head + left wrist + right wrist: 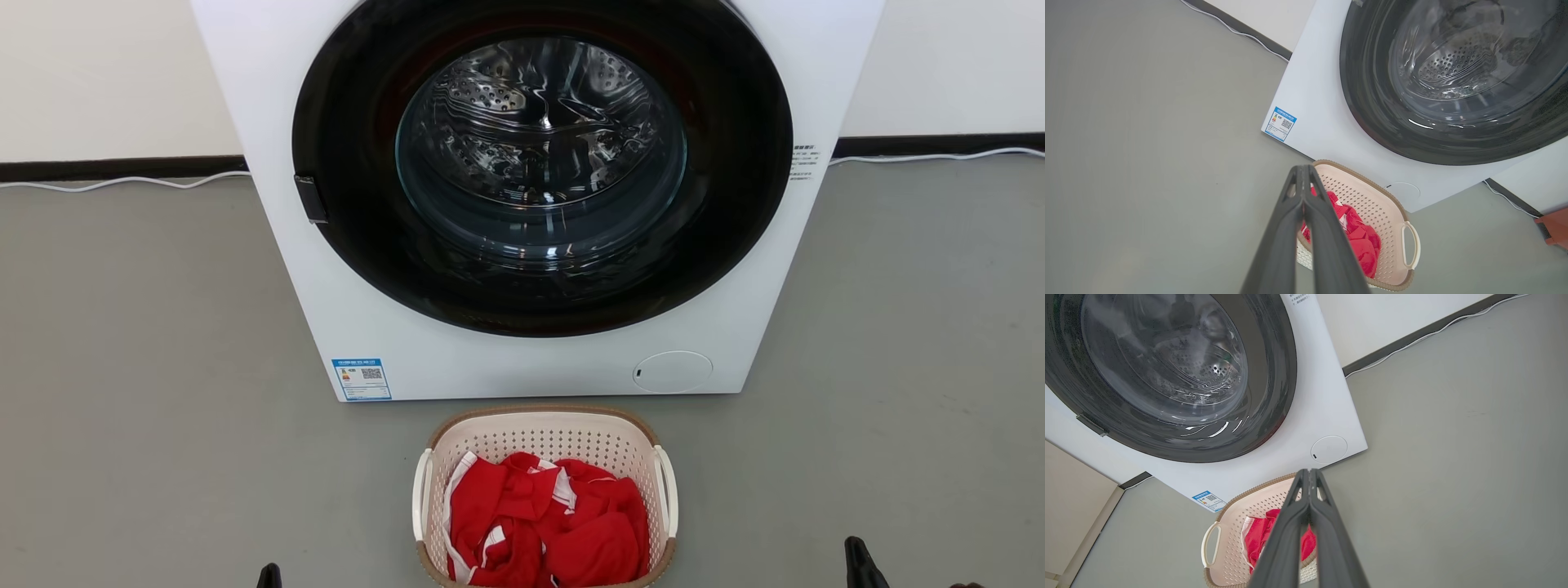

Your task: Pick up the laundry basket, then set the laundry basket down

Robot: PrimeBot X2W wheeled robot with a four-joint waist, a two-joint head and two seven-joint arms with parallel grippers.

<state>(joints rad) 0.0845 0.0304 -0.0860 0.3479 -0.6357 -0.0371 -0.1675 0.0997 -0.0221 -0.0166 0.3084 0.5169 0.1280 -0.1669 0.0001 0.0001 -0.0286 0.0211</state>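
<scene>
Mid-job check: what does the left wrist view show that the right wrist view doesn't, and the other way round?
Left wrist view: the shut left gripper, the basket's right-side handle, and a red-brown object at the frame edge. Right wrist view: the shut right gripper and the left-side handle. Shared: the laundry basket on the grey floor, holding red clothes, plus the washing machine and its blue label.

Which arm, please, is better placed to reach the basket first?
Left, marginally: the left gripper lies closer to the basket than the right gripper, though both are shut and touch nothing.
</scene>
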